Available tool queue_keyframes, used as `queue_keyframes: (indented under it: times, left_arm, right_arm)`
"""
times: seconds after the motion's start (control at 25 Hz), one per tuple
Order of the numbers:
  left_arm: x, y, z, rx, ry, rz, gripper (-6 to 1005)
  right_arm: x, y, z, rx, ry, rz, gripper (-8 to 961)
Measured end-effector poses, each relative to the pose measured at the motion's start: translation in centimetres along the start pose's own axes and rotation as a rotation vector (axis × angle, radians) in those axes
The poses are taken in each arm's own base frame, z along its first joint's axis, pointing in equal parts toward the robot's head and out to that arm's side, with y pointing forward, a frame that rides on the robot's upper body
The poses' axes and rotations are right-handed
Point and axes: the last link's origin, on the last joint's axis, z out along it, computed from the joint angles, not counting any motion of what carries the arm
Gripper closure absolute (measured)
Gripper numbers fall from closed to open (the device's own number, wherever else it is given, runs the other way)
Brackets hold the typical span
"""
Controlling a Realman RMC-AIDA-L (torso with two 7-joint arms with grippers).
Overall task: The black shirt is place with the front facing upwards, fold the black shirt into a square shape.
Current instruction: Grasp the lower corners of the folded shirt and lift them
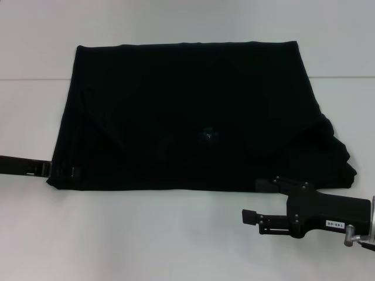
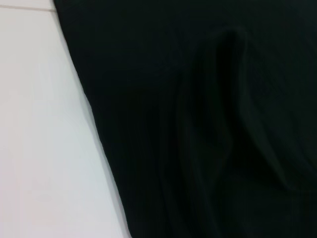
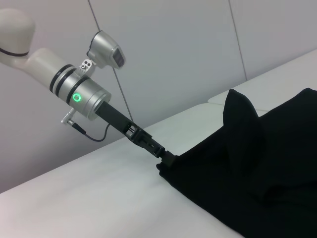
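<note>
Reaching in low from my left side, my left gripper point(image 1: 58, 170) slopes steeply down to the white table point(image 1: 176, 234), its slim black fingers stretched to the near left corner of the black shirt point(image 1: 193, 111). From my right wrist camera the same arm shows as a silver forearm with a green ring light, sloping down to the table, and its fingertips are opening at that corner of the cloth point(image 3: 166, 161), which bunches slightly. My right gripper point(image 1: 258, 202) sits at the near right corner, the wrist coming in from the right edge; one finger point(image 1: 284, 182) hangs over the shirt's near hem while the other point(image 1: 251, 216) hangs over bare table, well apart from it, so the jaws stand wide with nothing between them.

The shirt lies in the middle of the table as a broad, dark, roughly rectangular shape, wider than it is deep. Its far edge runs straight, and faint diagonal fold lines cross the top layer from both sides toward a small bluish label point(image 1: 208, 134) near the centre. On the right the cloth spills out in a loose, rumpled bulge beyond the neat outline. My left wrist camera shows only black fabric point(image 2: 208, 119) with a long soft crease, and a strip of table beside its edge.
</note>
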Motion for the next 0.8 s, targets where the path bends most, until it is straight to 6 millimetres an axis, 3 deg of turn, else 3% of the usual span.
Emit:
queue_keyframes:
  times: [0.8]
  left_arm:
    - [0.01, 0.52, 0.61, 0.006, -0.018, 0.037, 339]
  right_arm:
    - [0.00, 0.00, 0.00, 0.000, 0.000, 0.000, 10]
